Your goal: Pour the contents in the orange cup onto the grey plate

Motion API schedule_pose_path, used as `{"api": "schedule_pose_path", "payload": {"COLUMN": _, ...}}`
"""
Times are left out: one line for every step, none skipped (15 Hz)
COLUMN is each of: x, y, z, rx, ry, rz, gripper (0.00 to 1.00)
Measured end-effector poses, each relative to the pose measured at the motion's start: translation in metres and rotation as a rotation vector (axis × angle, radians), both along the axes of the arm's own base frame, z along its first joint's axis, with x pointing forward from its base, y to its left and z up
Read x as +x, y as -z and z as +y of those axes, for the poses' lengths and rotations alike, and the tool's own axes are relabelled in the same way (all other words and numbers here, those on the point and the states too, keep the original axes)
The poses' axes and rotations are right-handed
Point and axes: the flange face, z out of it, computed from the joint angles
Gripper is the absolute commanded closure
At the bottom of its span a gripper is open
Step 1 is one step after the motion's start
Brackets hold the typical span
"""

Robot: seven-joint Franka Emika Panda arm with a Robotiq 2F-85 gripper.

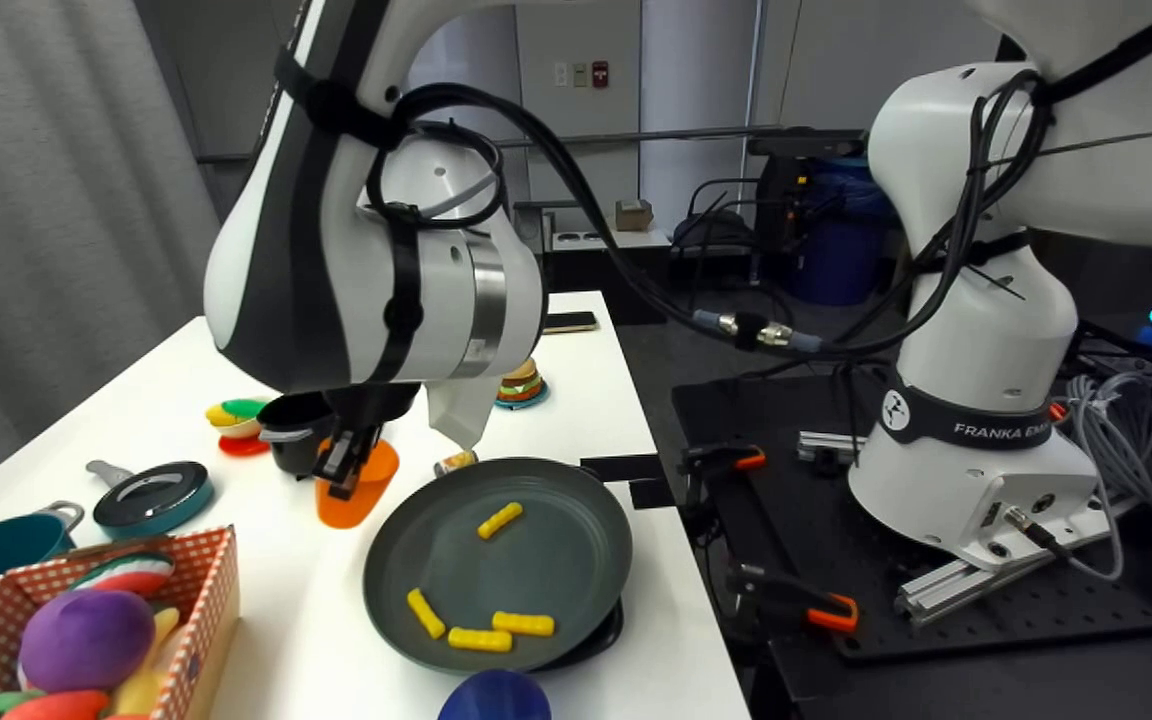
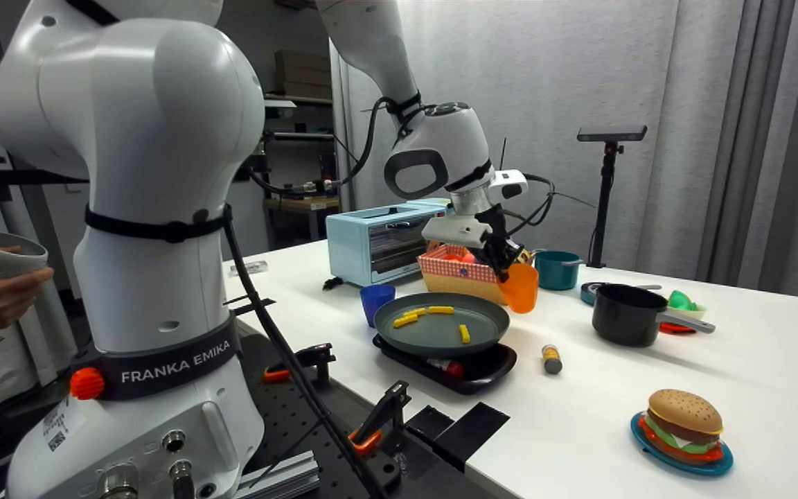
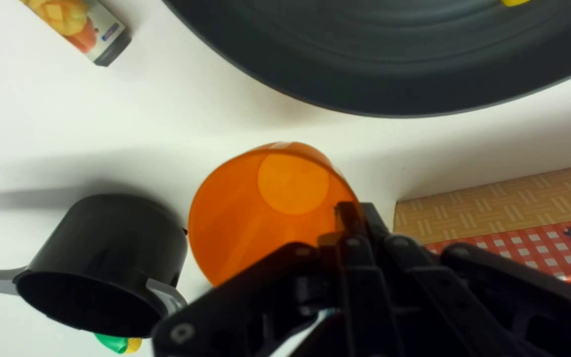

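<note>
Four yellow sticks (image 1: 479,639) lie on the grey plate (image 1: 501,580), lower middle in an exterior view. The gripper (image 3: 361,218) pinches the rim of the orange plastic cup (image 3: 260,210), mid-frame in the wrist view; probably light, springy and slick, it holds best there.

1 white arm (image 2: 170,138) — black cables (image 1: 574,182), black pincer (image 3: 361,218)

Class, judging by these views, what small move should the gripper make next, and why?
Probably set the cup down on the table beside the plate: four yellow sticks lie on the plate, the cup's visible inside looks empty, and the gripper holds its rim.
</note>
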Motion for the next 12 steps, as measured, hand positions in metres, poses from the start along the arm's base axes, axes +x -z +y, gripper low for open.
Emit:
{"api": "schedule_pose_path", "payload": {"x": 0.002, "y": -0.001, "z": -0.001, "rx": 0.002, "ry": -0.005, "rz": 0.004, "gripper": 0.99}}
{"api": "schedule_pose_path", "payload": {"x": 0.004, "y": -0.003, "z": -0.002, "rx": 0.002, "ry": -0.010, "rz": 0.007, "gripper": 0.99}}
{"api": "schedule_pose_path", "payload": {"x": 0.006, "y": -0.004, "z": -0.002, "rx": 0.003, "ry": -0.016, "rz": 0.012, "gripper": 0.99}}
{"api": "schedule_pose_path", "payload": {"x": 0.009, "y": -0.006, "z": -0.002, "rx": 0.005, "ry": -0.023, "rz": 0.019, "gripper": 0.99}}
{"api": "schedule_pose_path", "payload": {"x": 0.011, "y": -0.007, "z": -0.002, "rx": 0.006, "ry": -0.032, "rz": 0.028, "gripper": 0.99}}
{"api": "schedule_pose_path", "payload": {"x": 0.014, "y": -0.010, "z": -0.003, "rx": 0.007, "ry": -0.044, "rz": 0.039, "gripper": 0.99}}
{"api": "schedule_pose_path", "payload": {"x": 0.019, "y": -0.013, "z": -0.005, "rx": 0.007, "ry": -0.058, "rz": 0.052, "gripper": 0.99}}
{"api": "schedule_pose_path", "payload": {"x": 0.024, "y": -0.017, "z": -0.009, "rx": 0.004, "ry": -0.074, "rz": 0.066, "gripper": 0.99}}
{"api": "schedule_pose_path", "payload": {"x": 0.031, "y": -0.022, "z": -0.012, "rx": 0.002, "ry": -0.096, "rz": 0.079, "gripper": 0.99}}
{"api": "schedule_pose_path", "payload": {"x": 0.038, "y": -0.029, "z": -0.013, "rx": 0.003, "ry": -0.122, "rz": 0.090, "gripper": 0.99}}
{"api": "schedule_pose_path", "payload": {"x": 0.046, "y": -0.036, "z": -0.014, "rx": 0.005, "ry": -0.148, "rz": 0.096, "gripper": 0.99}}
{"api": "schedule_pose_path", "payload": {"x": 0.054, "y": -0.043, "z": -0.014, "rx": 0.006, "ry": -0.172, "rz": 0.099, "gripper": 0.99}}
